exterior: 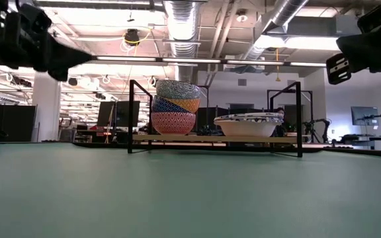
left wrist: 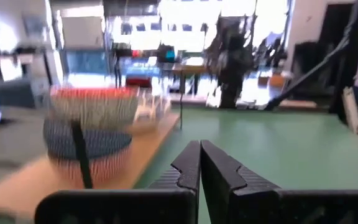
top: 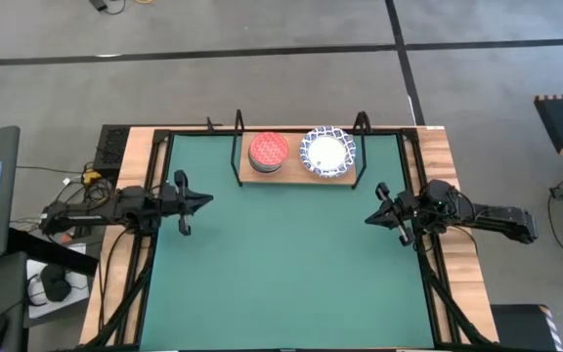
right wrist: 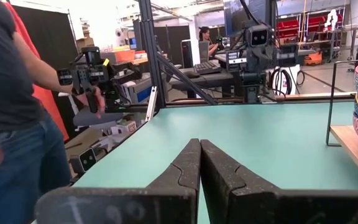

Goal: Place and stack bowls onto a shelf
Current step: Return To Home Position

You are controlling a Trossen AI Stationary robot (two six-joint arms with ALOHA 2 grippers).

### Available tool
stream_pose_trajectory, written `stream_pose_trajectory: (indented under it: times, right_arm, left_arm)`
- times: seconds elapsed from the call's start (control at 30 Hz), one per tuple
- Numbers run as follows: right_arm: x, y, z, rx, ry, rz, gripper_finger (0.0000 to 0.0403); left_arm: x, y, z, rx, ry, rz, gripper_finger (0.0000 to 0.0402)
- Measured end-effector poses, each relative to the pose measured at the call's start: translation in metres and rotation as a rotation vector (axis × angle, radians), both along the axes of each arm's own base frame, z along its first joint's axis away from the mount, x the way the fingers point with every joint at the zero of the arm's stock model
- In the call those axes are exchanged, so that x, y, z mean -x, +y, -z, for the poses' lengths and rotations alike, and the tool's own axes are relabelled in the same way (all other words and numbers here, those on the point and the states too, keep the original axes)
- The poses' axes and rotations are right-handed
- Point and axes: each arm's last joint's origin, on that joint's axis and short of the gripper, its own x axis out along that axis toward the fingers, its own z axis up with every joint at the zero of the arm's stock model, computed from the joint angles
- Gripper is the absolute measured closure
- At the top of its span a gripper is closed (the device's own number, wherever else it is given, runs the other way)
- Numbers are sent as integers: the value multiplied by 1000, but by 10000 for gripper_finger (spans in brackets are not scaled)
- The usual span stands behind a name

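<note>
Showing shelf (top: 294,174) w/ red-topped small-bowl stack (top: 268,152), white blue-rimmed bowls (top: 327,152); L gripper (top: 207,201), R gripper (top: 368,219) jaws closed.

Shelf (top: 294,174): light-wood board in a thin black wire frame, standing level. On its left half, small patterned bowls (top: 269,151) nested upright, the topmost red inside. On its right half, white blue-rimmed large bowls (top: 327,152) nested upright, just beside the small stack.
</note>
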Motion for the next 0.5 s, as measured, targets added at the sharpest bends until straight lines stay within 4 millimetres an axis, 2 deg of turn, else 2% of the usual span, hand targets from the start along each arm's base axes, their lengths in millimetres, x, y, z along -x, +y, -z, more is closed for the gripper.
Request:
stream_pose_trajectory:
  times: [0.2, 0.5]
  right_arm:
    - [0, 0, 0, 0, 0, 0, 364]
    - [0, 0, 0, 0, 1, 0, 364]
  left_arm:
    - [-2, 0, 7, 44, 89, -9, 401]
    - [-2, 0, 7, 45, 102, -9, 401]
